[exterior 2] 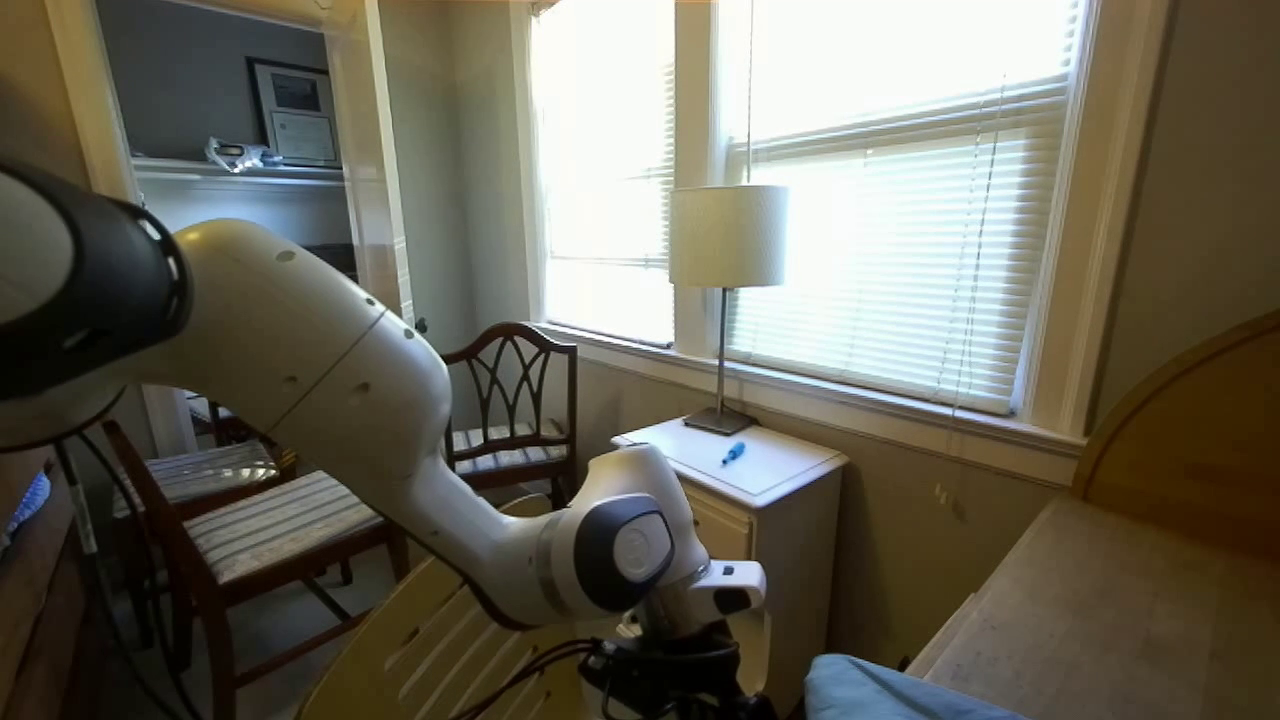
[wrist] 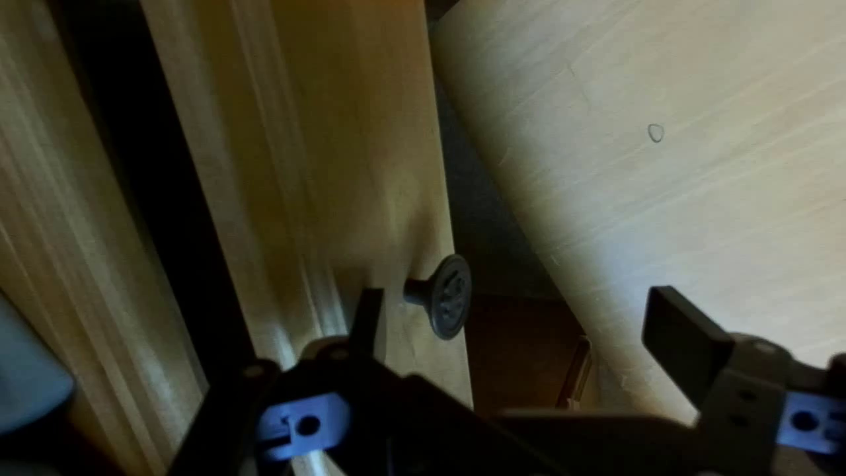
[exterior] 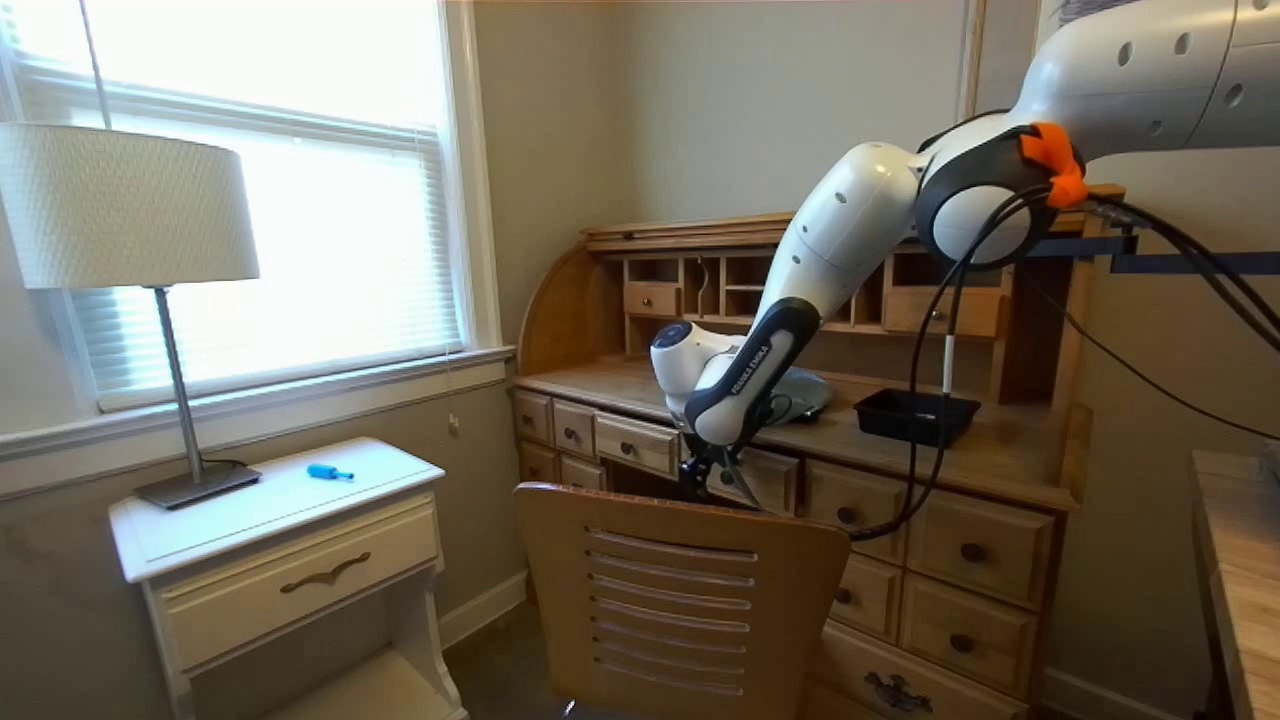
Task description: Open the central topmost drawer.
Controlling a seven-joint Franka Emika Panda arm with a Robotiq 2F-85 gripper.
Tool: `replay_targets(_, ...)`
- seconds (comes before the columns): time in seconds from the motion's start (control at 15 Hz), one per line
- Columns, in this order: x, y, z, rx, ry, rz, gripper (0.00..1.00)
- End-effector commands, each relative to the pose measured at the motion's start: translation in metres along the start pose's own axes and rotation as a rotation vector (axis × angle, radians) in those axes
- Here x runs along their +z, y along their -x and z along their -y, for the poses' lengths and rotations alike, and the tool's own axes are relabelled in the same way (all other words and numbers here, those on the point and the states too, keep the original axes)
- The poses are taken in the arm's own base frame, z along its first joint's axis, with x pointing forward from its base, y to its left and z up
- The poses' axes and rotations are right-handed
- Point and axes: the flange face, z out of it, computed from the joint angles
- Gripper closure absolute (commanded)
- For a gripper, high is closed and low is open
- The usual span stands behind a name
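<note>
The central topmost drawer (exterior: 650, 440) is wide, shallow and honey-coloured, in the rolltop desk's middle; my gripper hides part of its front. In the wrist view the drawer (wrist: 350, 165) runs down the left half, with a dark gap between its front and the desk's top edge. Its round dark knob (wrist: 451, 297) sticks out between my fingers, nearer the left finger, apparently untouched. My gripper (wrist: 515, 317) is open and empty. In an exterior view the gripper (exterior: 697, 475) points down in front of the drawer; it is partly cut off at the frame's bottom elsewhere (exterior 2: 680, 685).
A slatted wooden chair back (exterior: 680, 510) stands close in front; it fills the right of the wrist view (wrist: 661, 218), behind the right finger. A grey-blue bag (exterior: 800, 395) and black tray (exterior: 915, 418) lie on the desktop. A white nightstand (exterior: 300, 520) holds a lamp.
</note>
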Motion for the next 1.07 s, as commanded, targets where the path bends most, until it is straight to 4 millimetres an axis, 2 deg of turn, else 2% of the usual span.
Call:
replay_targets(0.0, 0.002, 0.004, 0.008, -0.024, 0.016, -0.017, 0.00)
replay_targets(0.27, 0.004, 0.006, 0.010, -0.033, 0.010, -0.019, 0.00)
replay_targets(0.6, 0.008, 0.005, 0.000, -0.005, 0.016, -0.037, 0.00)
replay_targets(1.0, 0.006, 0.001, -0.002, 0.004, 0.014, -0.026, 0.00)
